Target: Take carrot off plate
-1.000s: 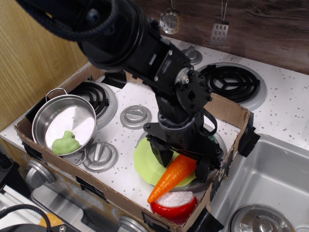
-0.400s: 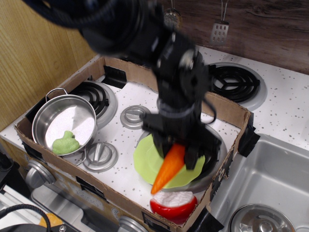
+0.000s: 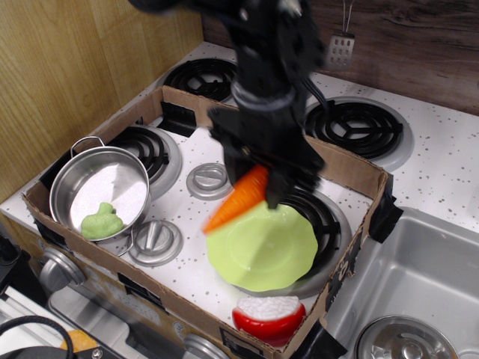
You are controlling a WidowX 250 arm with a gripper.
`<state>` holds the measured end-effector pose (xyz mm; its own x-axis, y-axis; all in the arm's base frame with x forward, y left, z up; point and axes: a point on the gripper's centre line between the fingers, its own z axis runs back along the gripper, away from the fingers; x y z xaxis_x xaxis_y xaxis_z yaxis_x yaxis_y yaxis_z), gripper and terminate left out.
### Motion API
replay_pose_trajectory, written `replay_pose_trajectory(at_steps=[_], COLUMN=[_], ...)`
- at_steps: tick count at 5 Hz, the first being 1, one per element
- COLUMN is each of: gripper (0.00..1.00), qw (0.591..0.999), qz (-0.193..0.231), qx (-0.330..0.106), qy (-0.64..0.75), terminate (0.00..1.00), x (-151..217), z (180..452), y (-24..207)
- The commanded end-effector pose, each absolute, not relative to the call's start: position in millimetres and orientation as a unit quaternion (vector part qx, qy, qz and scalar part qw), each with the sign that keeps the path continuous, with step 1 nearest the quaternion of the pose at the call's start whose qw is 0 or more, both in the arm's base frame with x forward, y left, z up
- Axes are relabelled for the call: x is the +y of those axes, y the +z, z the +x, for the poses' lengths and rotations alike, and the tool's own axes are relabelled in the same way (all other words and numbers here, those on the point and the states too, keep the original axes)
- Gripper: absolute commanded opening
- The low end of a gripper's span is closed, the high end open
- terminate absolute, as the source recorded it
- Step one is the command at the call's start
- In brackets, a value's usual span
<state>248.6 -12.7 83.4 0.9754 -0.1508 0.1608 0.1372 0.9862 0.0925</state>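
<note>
My gripper [image 3: 262, 179] is shut on the thick end of the orange carrot [image 3: 238, 198] and holds it in the air, tip pointing down to the left. The carrot hangs above the far left edge of the lime-green scalloped plate [image 3: 263, 248], which lies bare on the front right burner inside the cardboard box. The carrot's green top is hidden by the black fingers. My arm comes down from the top of the view.
A steel pot [image 3: 99, 191] with a green toy [image 3: 102, 221] stands at the left. A red bowl with white filling [image 3: 271, 317] sits at the box's front edge. Round metal knobs sit on the stove. Cardboard walls [image 3: 358, 170] ring the area; a sink [image 3: 419, 292] lies right.
My gripper rose and moved back and left with the carrot in it. The carrot left the plate and now hangs above its left edge. The plate is now uncovered.
</note>
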Motion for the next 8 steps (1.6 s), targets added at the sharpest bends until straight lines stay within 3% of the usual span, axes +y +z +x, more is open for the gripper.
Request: replay_pose_trajectory(at_steps=[1,2,4,6,8], gripper=[0.0,0.0,0.0,0.0,0.0], qw=[0.95,0.92,0.854,0.839,0.855], qz=[0.032,0.011,0.023,0.027,0.034], qx=[-0.083,-0.048,-0.026,-0.033,-0.033], qy=[-0.298,-0.388,-0.519,-0.543,-0.516], terminate=[0.0,0.0,0.0,0.0,0.0], x=[21,34,37,57,88], z=[303,319,333,330,335], y=[90,84,83,62,46])
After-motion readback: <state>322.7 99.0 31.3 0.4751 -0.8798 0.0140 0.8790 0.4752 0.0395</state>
